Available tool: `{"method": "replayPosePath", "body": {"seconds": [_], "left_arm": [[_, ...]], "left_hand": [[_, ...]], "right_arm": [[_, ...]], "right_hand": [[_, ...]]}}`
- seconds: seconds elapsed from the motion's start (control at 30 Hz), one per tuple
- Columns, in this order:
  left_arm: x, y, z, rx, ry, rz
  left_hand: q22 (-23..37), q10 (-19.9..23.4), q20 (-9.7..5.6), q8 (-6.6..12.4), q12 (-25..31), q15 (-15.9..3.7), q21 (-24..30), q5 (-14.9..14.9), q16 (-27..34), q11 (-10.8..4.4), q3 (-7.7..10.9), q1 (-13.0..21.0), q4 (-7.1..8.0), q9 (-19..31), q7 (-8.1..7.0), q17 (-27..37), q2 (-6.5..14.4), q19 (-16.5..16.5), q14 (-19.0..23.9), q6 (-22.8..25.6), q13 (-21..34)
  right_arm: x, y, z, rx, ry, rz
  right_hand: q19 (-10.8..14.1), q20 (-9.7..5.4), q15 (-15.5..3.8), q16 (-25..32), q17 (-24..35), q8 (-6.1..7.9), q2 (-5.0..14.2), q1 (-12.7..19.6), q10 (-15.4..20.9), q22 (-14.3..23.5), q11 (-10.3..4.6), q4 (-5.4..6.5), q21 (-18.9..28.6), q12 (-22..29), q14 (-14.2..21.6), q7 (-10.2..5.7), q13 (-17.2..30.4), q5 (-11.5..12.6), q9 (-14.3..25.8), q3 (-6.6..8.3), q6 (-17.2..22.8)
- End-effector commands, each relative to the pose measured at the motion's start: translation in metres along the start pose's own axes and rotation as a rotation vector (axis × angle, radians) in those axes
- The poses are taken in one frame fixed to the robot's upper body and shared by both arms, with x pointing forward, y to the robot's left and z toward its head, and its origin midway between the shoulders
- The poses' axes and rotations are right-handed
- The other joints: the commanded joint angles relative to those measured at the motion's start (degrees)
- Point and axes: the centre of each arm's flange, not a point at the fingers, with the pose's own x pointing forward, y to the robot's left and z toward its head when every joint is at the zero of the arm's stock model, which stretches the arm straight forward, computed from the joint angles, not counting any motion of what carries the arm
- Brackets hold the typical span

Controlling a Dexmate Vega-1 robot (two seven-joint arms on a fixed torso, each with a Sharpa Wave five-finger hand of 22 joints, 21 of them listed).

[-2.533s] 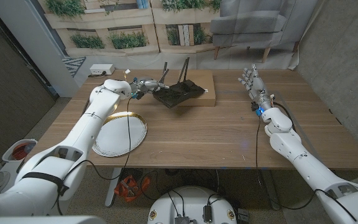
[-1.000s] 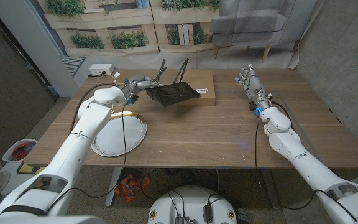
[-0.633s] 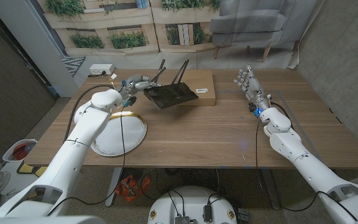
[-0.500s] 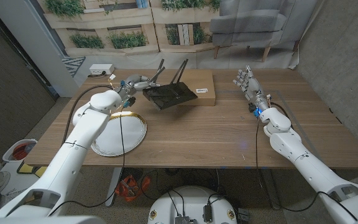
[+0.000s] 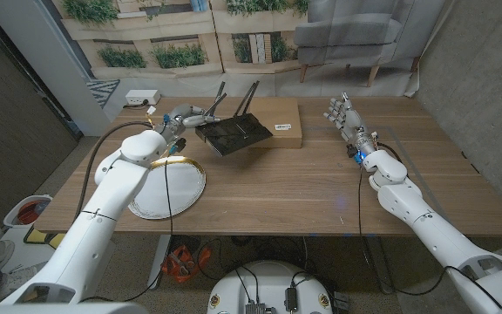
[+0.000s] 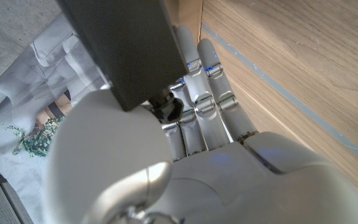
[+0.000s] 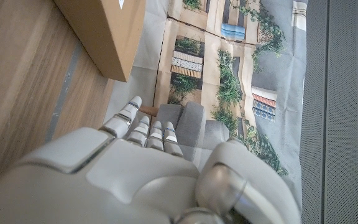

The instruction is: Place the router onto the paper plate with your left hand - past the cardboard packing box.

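1. Wooden table point(image 5: 303, 187) carries everything here, and the left arm reaches out over its far left part with the load already in the air.
2. Cardboard packing box point(image 5: 279, 122) lies flat just beyond the left hand's fingers, on their right-arm side; the router hangs at the box's near left corner, apparently overlapping it from above.
3. White paper plate point(image 5: 168, 187) with its gold rim sits back toward the robot from the fingers, down alongside the left forearm (so my read is the carry must come back and down, away from the box).
4. Black router point(image 5: 230, 133) is lifted and tilted, its long axis running out from the fingers toward the box, with four antennas sticking up on its far edge; it is well apart from the plate.
5. Left hand point(image 5: 184, 116) clamps the router's near end; in the left wrist view the fingers point(image 6: 199, 99) press along the dark slab's point(image 6: 120, 46) underside.
6. Right hand point(image 5: 342, 112) stands upright beyond the box, far from the plate, fingers spread and holding nothing, so the left is plainly the nearer one.
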Motion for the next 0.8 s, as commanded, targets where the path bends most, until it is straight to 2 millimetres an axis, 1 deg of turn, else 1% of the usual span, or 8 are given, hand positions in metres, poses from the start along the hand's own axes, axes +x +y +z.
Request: {"method": "replayPosePath", "body": {"seconds": [0.03, 0.13, 0.23, 0.27, 0.53, 0.8], "left_arm": [[-0.017, 0.006, 0.007, 0.04, 0.02, 0.036], [-0.02, 0.007, 0.007, 0.045, 0.027, 0.044], [-0.023, 0.009, 0.007, 0.047, 0.033, 0.05], [-0.024, 0.01, 0.008, 0.05, 0.036, 0.051], [-0.037, 0.017, 0.012, 0.059, 0.025, 0.075], [-0.048, 0.023, 0.013, 0.066, 0.024, 0.105]], "left_hand": [[-0.02, 2.83, -2.51, 0.05, 0.17, -6.19, 0.61, 0.24, -0.21, -2.29, 0.09, 1.49, 0.27, 0.24, 0.47, 0.17, 1.07, -0.1, 6.01, 0.96, 0.35], [-0.05, 2.94, -2.52, 0.01, 0.16, -6.21, 0.83, 0.25, -0.29, -2.43, 0.11, 1.54, 0.26, 0.18, 0.58, 0.16, 1.07, -0.1, 6.04, 1.07, 0.53], [-0.07, 2.93, -2.49, -0.04, 0.11, -6.23, 1.04, 0.25, -0.32, -2.2, 0.13, 1.63, 0.21, 0.18, 0.43, 0.17, 1.04, -0.07, 6.11, 1.05, 0.69], [-0.08, 2.9, -2.46, -0.06, 0.09, -6.21, 1.1, 0.24, -0.34, -2.39, 0.14, 1.63, 0.22, 0.17, 0.43, 0.17, 1.06, -0.05, 6.13, 1.05, 0.74], [-0.14, 2.93, -2.36, -0.15, -0.03, -6.09, 1.54, 0.21, -0.42, -2.08, 0.12, 1.61, 0.27, 0.15, 0.56, 0.19, 1.03, -0.12, 6.28, 1.12, 1.1], [-0.2, 3.03, -2.35, -0.28, -0.12, -6.21, 1.95, 0.21, -0.5, -1.89, 0.15, 1.75, 0.2, 0.12, 0.59, 0.23, 0.95, -0.23, 6.4, 1.1, 1.45]], "right_arm": [[0.007, 0.004, 0.004, -0.004, -0.008, 0.01], [0.008, 0.005, 0.005, -0.009, -0.009, 0.014], [0.01, 0.006, 0.006, -0.005, -0.012, 0.013], [0.01, 0.007, 0.006, -0.009, -0.013, 0.015], [0.013, 0.009, 0.01, -0.017, -0.029, 0.015], [0.015, 0.012, 0.01, -0.008, -0.028, 0.014]], "right_hand": [[0.53, -0.08, -0.18, 0.05, 0.21, 0.32, -0.11, -0.22, 0.41, 0.16, -0.24, 0.19, 0.18, 0.04, 0.49, 0.15, 0.31, 0.48, 0.2, 0.29, 0.25], [0.54, -0.08, -0.21, 0.05, 0.21, 0.32, -0.12, -0.22, 0.42, 0.16, -0.22, 0.18, 0.18, 0.04, 0.5, 0.12, 0.31, 0.48, 0.2, 0.29, 0.24], [0.56, -0.08, -0.18, 0.05, 0.21, 0.32, -0.13, -0.23, 0.48, 0.16, -0.18, 0.17, 0.19, 0.06, 0.51, 0.12, 0.31, 0.48, 0.2, 0.3, 0.25], [0.56, -0.11, -0.2, 0.05, 0.21, 0.33, -0.13, -0.23, 0.5, 0.16, -0.16, 0.17, 0.19, 0.07, 0.51, 0.12, 0.31, 0.48, 0.2, 0.3, 0.27], [0.66, -0.08, -0.28, 0.08, 0.2, 0.36, -0.17, -0.24, 0.54, 0.16, -0.12, 0.15, 0.22, 0.08, 0.62, 0.12, 0.31, 0.48, 0.2, 0.31, 0.34], [0.73, -0.07, -0.28, 0.07, 0.19, 0.36, -0.21, -0.26, 0.59, 0.16, -0.11, 0.12, 0.24, 0.09, 0.62, 0.16, 0.31, 0.48, 0.19, 0.31, 0.35]]}}
